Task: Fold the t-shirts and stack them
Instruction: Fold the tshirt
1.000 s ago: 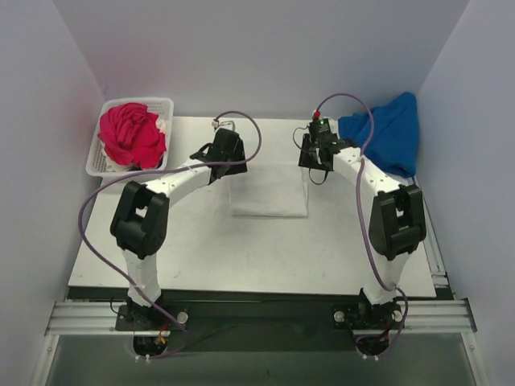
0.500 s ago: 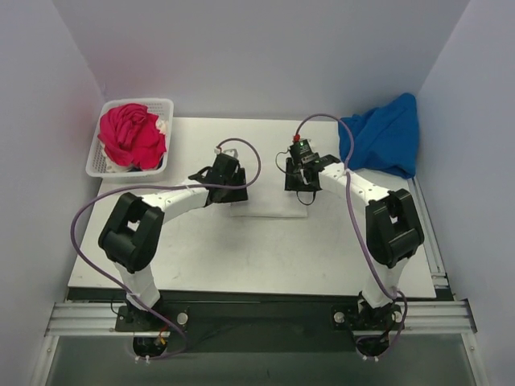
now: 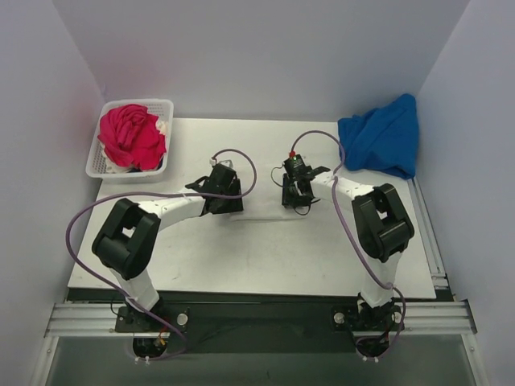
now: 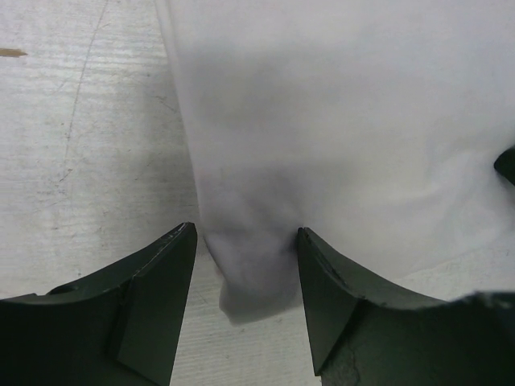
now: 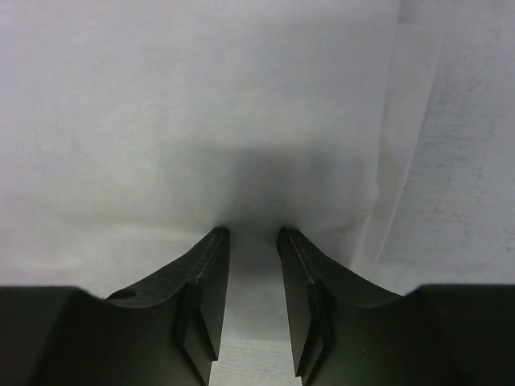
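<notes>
white shirt [image 4: 338, 121] is the one in play, lying mid-table between my two arms, and over the last second my arms have come to cover part of it in the top view. a second ago i could see a broad white rectangle on the table [image 3: 241, 257] with both arms out at its far edge; now both have drawn back toward me and only a thin pale strip shows between them. i read that as both open tools coming down to the shirt's near edge, so this fold has not begun yet. left tool [image 4: 245, 235] stands fairly wide, and a corner of the shirt lies below the open fingers, which looks to me like a pinch not yet made. right tool [image 5: 253, 233] is partly open, with the same shirt lying flat beneath its fingers, so i take that as no pinch yet either. blue shirt [image 3: 382, 137] sits in a heap at the far right corner, well apart from the arms. pink shirt [image 3: 130, 135] is still piled in the basket [image 3: 96, 165] at far left, so plenty of the task remains.
</notes>
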Motion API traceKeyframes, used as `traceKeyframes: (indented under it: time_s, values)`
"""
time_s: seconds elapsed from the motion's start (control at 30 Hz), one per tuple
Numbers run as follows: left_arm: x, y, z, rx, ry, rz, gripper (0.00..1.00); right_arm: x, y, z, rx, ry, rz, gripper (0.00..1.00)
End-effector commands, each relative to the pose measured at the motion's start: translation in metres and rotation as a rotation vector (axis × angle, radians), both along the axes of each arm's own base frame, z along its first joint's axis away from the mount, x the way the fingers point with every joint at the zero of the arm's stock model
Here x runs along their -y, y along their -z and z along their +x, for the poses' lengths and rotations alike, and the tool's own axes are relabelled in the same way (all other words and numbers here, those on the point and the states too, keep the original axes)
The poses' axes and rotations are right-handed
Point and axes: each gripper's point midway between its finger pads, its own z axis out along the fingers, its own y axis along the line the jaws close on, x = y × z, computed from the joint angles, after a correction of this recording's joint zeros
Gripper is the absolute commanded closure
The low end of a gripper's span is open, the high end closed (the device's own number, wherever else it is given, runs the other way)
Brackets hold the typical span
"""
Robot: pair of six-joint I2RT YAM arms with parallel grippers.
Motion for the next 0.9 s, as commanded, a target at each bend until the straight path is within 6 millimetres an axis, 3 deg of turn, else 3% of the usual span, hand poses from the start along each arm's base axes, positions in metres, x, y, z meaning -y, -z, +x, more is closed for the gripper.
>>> traceKeyframes:
  time_s: [0.0, 0.1, 0.2, 0.4, 0.53, 0.67, 0.87]
  values:
    - [-0.013, 0.001, 0.005, 0.026, -0.044, 0.076, 0.37, 0.006, 0.017, -0.013, -0.056, 0.024, -0.023, 0.68]
    - [-0.019, 0.009, 0.003, 0.002, -0.058, 0.117, 0.37, 0.008, 0.018, -0.015, -0.062, 0.031, -0.024, 0.68]
    - [-0.015, 0.001, 0.003, 0.02, -0.046, 0.095, 0.37, 0.007, 0.011, -0.013, -0.045, 0.029, -0.018, 0.68]
    - [0.0, -0.054, -0.003, 0.137, -0.005, 0.022, 0.37, 0.003, 0.005, -0.009, -0.032, 0.023, -0.004, 0.68]
    - [0.008, -0.075, -0.016, 0.164, 0.031, -0.027, 0.37, 0.002, 0.007, -0.01, -0.037, 0.023, -0.003, 0.69]
    - [0.013, -0.074, -0.027, 0.15, 0.05, -0.058, 0.36, 0.001, 0.007, -0.01, -0.037, 0.019, -0.001, 0.69]
    - [0.014, -0.042, -0.03, 0.111, 0.046, -0.044, 0.36, -0.001, 0.006, -0.008, -0.031, 0.014, 0.006, 0.69]
